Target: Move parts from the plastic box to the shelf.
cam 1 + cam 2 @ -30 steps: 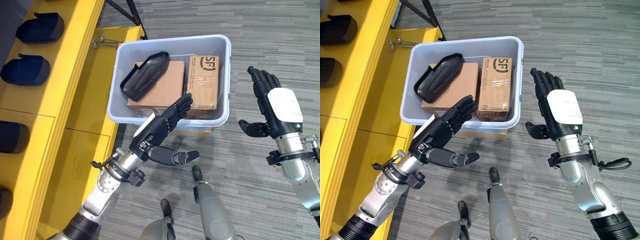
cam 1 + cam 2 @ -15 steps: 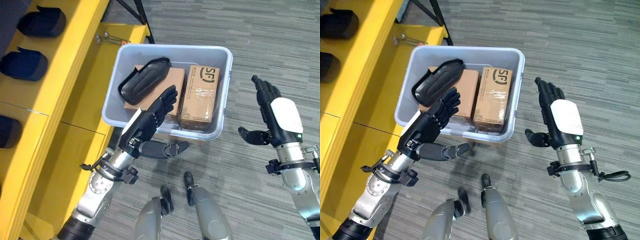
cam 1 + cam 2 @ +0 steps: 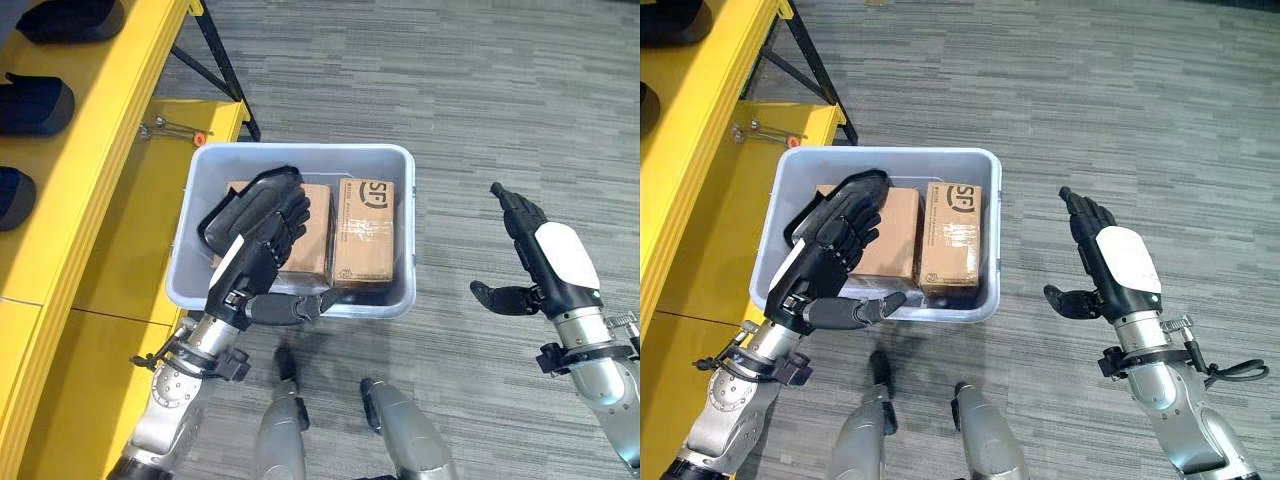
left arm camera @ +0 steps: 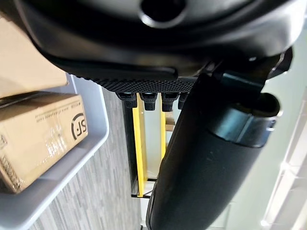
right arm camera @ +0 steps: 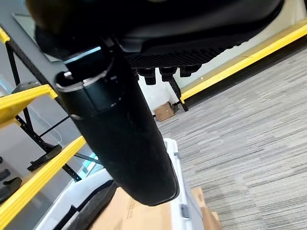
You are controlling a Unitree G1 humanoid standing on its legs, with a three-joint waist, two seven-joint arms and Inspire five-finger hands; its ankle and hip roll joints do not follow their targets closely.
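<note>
The grey plastic box (image 3: 300, 152) stands on a cardboard carton by the shelf. Inside it a black moulded part (image 3: 243, 195) lies across a cardboard carton (image 3: 308, 245), and a second carton (image 3: 363, 230) sits beside that. My left hand (image 3: 247, 265) is open and reaches over the box's near rim. Its straight fingers (image 3: 285, 215) lie over the black part, and the thumb points along the rim. My right hand (image 3: 548, 262) is open in the air to the right of the box, palm turned toward it, holding nothing.
The yellow shelf (image 3: 110, 150) runs along the left, with several black parts (image 3: 35, 100) on its upper level. A metal tool (image 3: 170, 127) lies on the lower level near the box. Grey carpet (image 3: 480, 120) stretches beyond and to the right.
The camera has shifted, so the whole scene sits lower. My left hand has moved forward from the near rim to over the black part. The right hand holds about the same pose.
</note>
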